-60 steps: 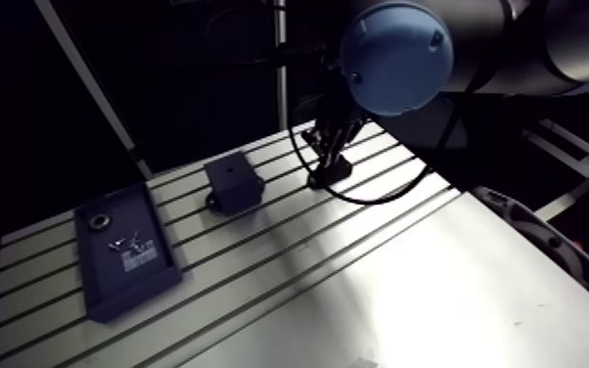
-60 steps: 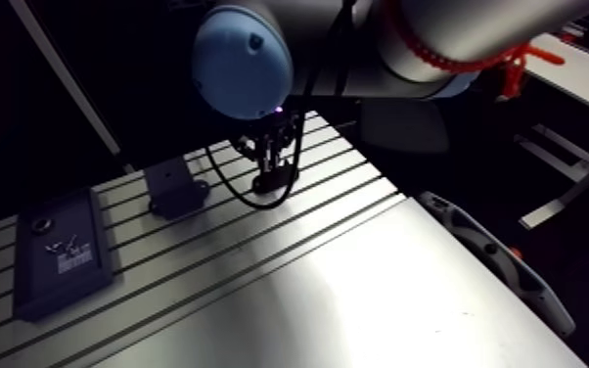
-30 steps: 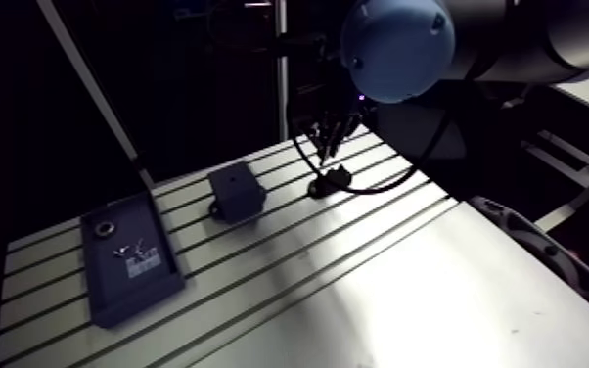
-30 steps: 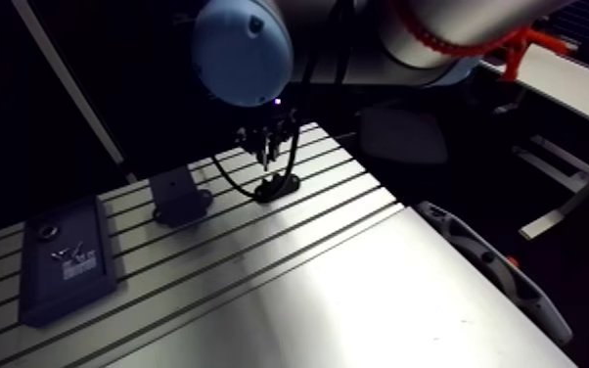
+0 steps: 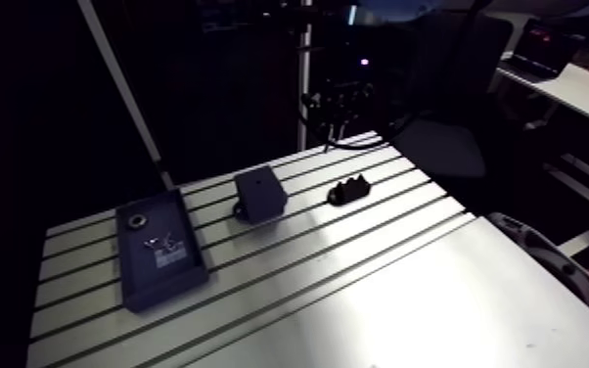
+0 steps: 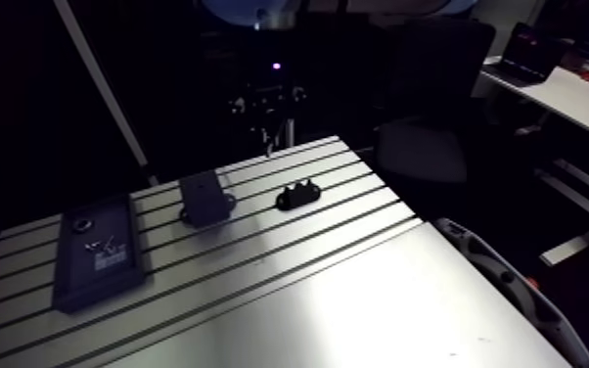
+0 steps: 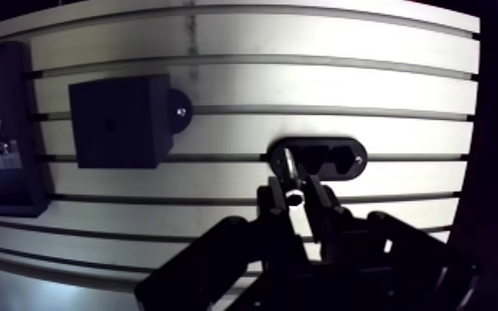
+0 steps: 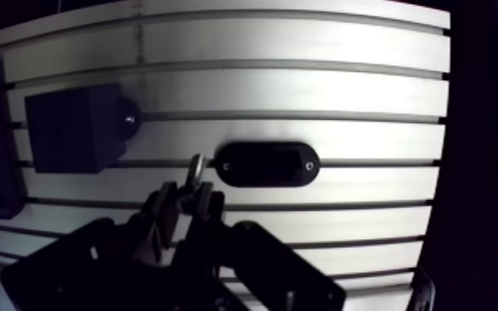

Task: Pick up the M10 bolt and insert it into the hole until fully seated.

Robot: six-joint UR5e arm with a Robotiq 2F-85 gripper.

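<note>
**Claw clenched on M10 bolt, held above the table**

Wrist view: the claw (image 7: 297,197) grips the M10 bolt (image 7: 290,172) between its two fingertips (image 7: 275,198). The bright metal shank sticks out ahead of the fingers at a slight tilt. The jaws stand narrowly apart, with the bolt pressed between them.

Arm view: the claw hangs well above the slotted aluminium table (image 5: 386,284), over its far edge. The bolt is therefore in the air and touches nothing but the claw.

Under the bolt tip, on the table, lies a black oval holder (image 7: 327,159) with a screw at each end. In the left eye the bolt overlaps one end of it; in the right eye it shows just beside that end. I cannot tell which slot of the holder, if any, it lines up with.

Beside the holder, apart from it, stands a dark block (image 7: 120,121).
- The top face has a small round hole (image 7: 107,126).
- A low flange (image 7: 181,108) with one screw sits on the side facing the holder.

Past the block, near the short edge of the table farthest from the holder, lies a dark tray (image 5: 152,289). It holds a metal ring (image 5: 137,217) at its far end and a few small bright parts (image 5: 158,240) near its middle; these are too small to identify.

Block, holder and tray stand in one row along the table, none touching another.
</note>
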